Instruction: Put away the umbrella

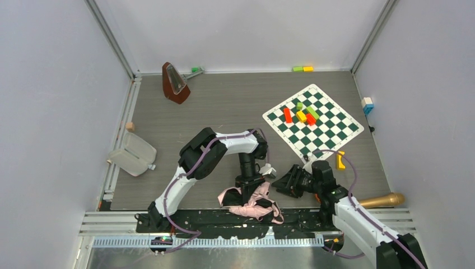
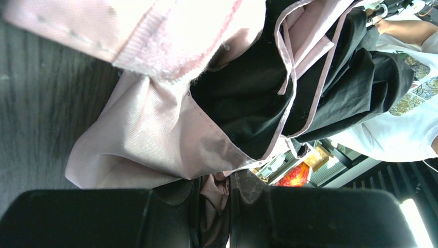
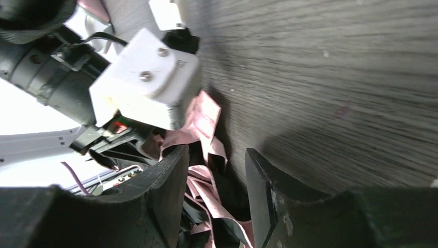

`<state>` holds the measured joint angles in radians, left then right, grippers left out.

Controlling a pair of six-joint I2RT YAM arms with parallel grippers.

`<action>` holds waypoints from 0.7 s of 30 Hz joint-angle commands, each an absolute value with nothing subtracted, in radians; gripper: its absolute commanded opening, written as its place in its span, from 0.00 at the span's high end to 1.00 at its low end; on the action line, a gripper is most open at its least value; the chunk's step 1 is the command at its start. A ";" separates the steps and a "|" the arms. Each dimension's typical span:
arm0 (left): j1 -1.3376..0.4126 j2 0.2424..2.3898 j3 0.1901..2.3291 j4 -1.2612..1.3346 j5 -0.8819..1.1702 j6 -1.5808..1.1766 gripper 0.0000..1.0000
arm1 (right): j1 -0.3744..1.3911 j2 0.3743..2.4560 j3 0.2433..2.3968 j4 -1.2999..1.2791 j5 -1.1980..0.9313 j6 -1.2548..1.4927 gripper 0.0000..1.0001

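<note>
Umbrella [image 1: 252,204]: a crumpled heap of pale pink and black canopy at the near edge of the tabletop [image 1: 224,106], between the two arms and just ahead of their bases.
Long axis: the bundle runs roughly left to right along the near edge. Its handle cannot be picked out among the folds.
Left end effector [image 1: 248,184]: directly above the heap's middle, slanting downward. Its fingers are pressed together on a fold of pink fabric, as the left wrist view shows.
Right end effector [image 1: 278,184]: just beside the heap's right end, aimed leftward at it. Its fingers are spread, with pink and black folds showing in and beyond the gap. Whether they touch the cloth cannot be told.
Nearer arm: the left, already gripping the umbrella, with the right close behind.
Coming move, as judged: the canopy lies to the left of the right end effector and slightly nearer the bases, so a short reach that way would gather loose cloth.
Farther out: a chequered mat [image 1: 313,120] with coloured blocks at right rear, and a metronome [image 1: 175,83] at left rear, both well apart from the umbrella.
</note>
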<state>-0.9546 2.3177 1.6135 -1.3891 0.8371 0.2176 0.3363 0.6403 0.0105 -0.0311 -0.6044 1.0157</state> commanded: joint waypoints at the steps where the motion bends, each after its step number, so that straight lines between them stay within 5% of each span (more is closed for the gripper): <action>1: -0.972 2.365 1.627 -1.175 0.680 0.210 1.00 | 0.333 0.716 -0.053 0.070 -0.601 0.992 0.49; 21: -0.956 2.365 1.634 -1.182 0.693 0.238 1.00 | 0.592 0.954 -0.049 0.318 -0.340 1.162 0.45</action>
<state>-0.9527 2.3188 1.6211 -1.3914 0.8383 0.2333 0.5678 0.9302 0.0101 0.3115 -0.4652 1.1358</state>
